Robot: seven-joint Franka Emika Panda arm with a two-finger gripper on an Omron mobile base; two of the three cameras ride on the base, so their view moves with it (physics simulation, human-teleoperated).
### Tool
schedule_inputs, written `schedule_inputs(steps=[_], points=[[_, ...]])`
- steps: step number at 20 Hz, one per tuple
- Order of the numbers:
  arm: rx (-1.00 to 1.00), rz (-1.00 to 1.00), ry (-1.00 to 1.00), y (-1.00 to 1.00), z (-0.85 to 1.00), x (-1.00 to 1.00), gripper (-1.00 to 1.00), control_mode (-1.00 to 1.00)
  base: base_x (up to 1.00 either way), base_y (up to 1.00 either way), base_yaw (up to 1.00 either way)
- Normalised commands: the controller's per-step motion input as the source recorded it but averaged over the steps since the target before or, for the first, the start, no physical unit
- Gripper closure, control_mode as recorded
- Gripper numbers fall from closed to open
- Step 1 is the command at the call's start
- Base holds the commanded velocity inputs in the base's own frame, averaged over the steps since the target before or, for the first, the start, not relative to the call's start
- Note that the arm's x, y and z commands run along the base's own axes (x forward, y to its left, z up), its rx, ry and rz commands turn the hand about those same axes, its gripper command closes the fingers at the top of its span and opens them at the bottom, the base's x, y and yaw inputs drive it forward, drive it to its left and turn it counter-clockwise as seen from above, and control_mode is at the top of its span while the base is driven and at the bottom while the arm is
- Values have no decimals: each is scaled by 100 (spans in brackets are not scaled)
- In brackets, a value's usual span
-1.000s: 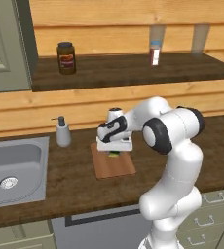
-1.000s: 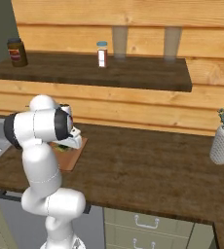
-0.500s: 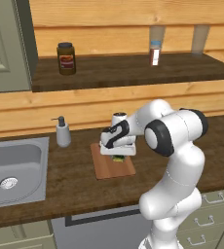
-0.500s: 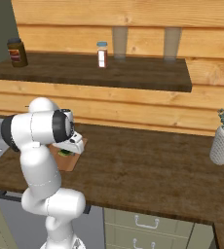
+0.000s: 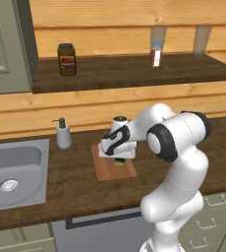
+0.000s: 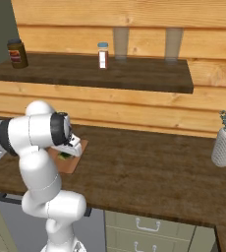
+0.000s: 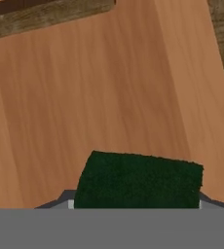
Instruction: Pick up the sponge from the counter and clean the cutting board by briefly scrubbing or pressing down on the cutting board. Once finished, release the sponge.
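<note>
Between gripper (image 7: 136, 204) fingers: sponge (image 7: 138, 180) | over cutting board (image 7: 109, 92)

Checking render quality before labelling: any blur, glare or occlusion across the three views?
Left base view: sharp, flat lighting, the arm's wrist covers most of the sponge. Right base view: no glare, the arm hides much of the cutting board. Hand view: sponge close and soft-edged, board grain slightly blurred.

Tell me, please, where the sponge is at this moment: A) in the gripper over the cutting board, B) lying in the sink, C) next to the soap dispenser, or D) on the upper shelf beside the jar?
A: the hand view shows the dark green sponge at the gripper, with the cutting board right beneath it.
</note>
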Motion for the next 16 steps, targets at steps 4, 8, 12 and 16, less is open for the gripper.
schedule_inputs(steps=[4, 8, 12, 16], points=[[0, 13, -2, 28, -100, -100, 100, -100, 0, 0, 0], [0, 10, -18, 33, -100, -100, 100, -100, 0, 0, 0], [0, 10, -17, 34, -100, -100, 100, -100, 0, 0, 0], [0, 10, -5, 31, -100, -100, 100, -100, 0, 0, 0]])
